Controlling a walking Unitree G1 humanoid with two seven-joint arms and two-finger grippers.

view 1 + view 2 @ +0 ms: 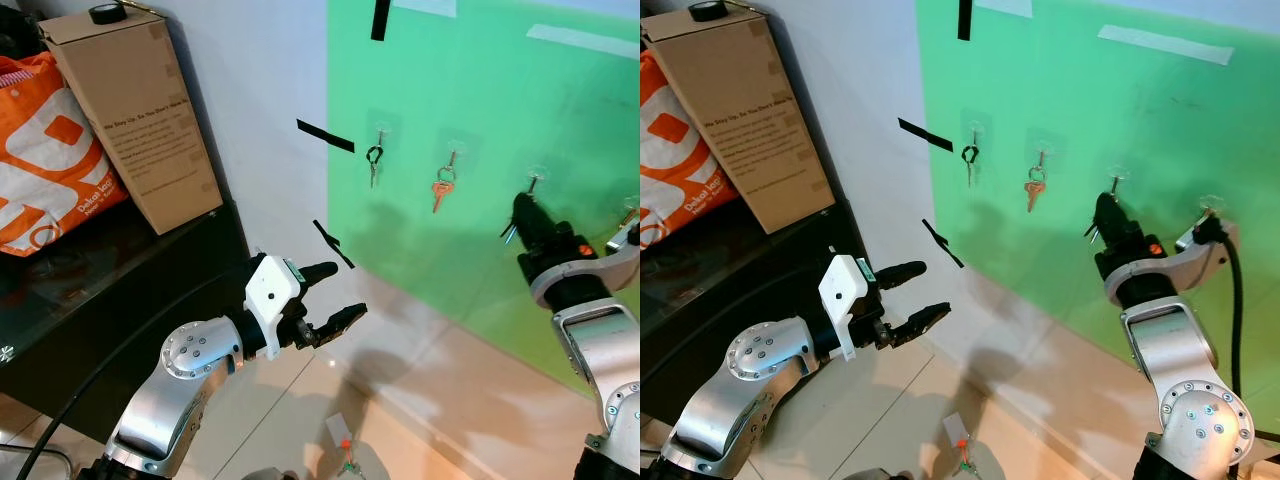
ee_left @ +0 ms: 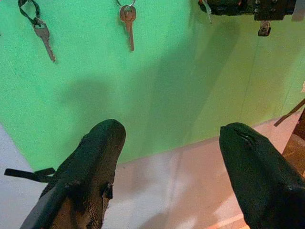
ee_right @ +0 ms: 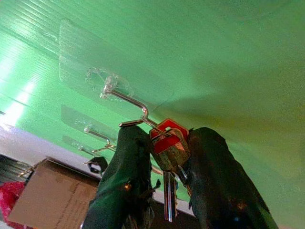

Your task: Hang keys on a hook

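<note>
A green board (image 1: 480, 100) on the wall carries a row of clear stick-on hooks. A key on a black loop (image 1: 374, 162) hangs from one hook and a copper key (image 1: 441, 189) from its neighbour. My right gripper (image 1: 520, 215) is raised just below the third hook (image 1: 535, 181). In the right wrist view it (image 3: 167, 136) is shut on a red-headed key bunch (image 3: 167, 143), which sits right at the tip of the metal hook (image 3: 128, 102). My left gripper (image 1: 340, 295) hangs open and empty lower down, away from the board.
A cardboard box (image 1: 130, 110) and an orange bag (image 1: 45, 150) stand on a black cabinet (image 1: 100, 290) to the left. Black tape strips (image 1: 325, 135) mark the white wall. A small tagged item (image 1: 340, 435) lies on the tiled floor. A fourth hook (image 1: 630, 210) is at far right.
</note>
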